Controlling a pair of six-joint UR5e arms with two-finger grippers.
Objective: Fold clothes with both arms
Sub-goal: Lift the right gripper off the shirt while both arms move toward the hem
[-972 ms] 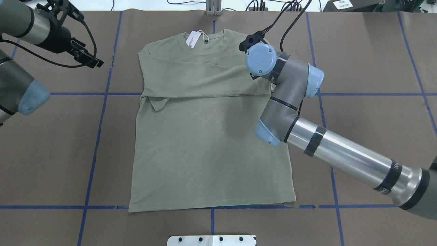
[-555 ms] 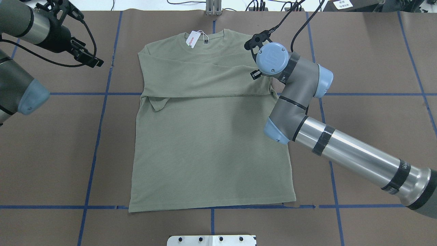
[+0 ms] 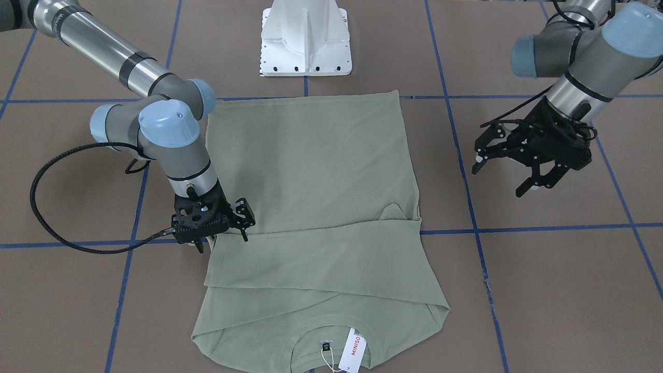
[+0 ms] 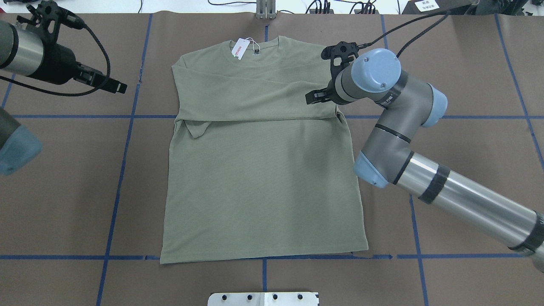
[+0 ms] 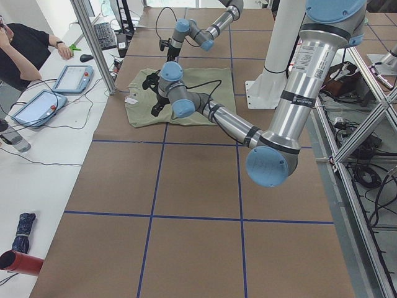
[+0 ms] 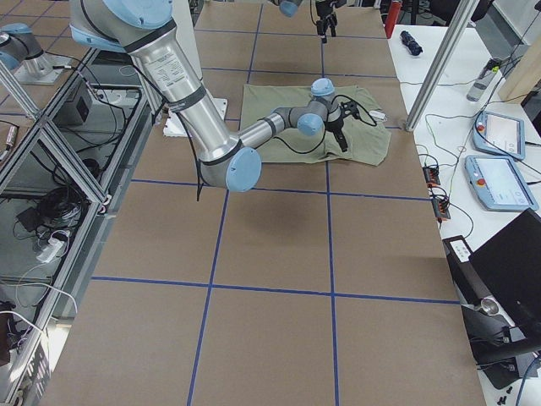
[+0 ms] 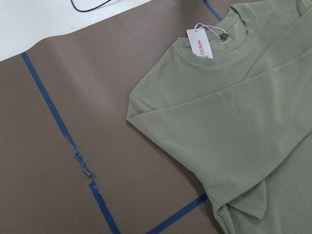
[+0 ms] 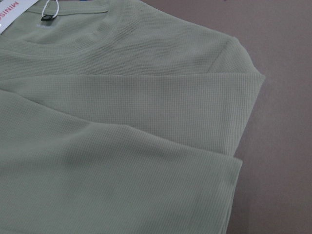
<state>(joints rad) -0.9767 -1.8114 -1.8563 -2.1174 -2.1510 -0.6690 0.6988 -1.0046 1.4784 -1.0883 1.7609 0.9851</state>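
From across the table: the pale sage-green knit long-sleeved shirt (image 3: 311, 171) lies flat on the brown table (image 3: 570, 290), sleeves crossed over its chest. I judge the body folds remain. My right claw (image 3: 221, 239) stands spread at the sleeve edge, gripping nothing. My left claw (image 3: 505, 178) hangs spread, well aside. Overhead: my right arm (image 4: 459, 197) reaches in, wrist bent above the shoulder.

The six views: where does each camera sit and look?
Overhead: behind robot, down on shirt; left arm, right arm.
Front-facing: opposite, toward base; arms mirrored.
Exterior left: table end; left arm near.
Exterior right: other end; right arm near.
Left wrist: over hang tag; no body.
Right wrist: over folded sleeves; no body.
Wrist views share the tag.
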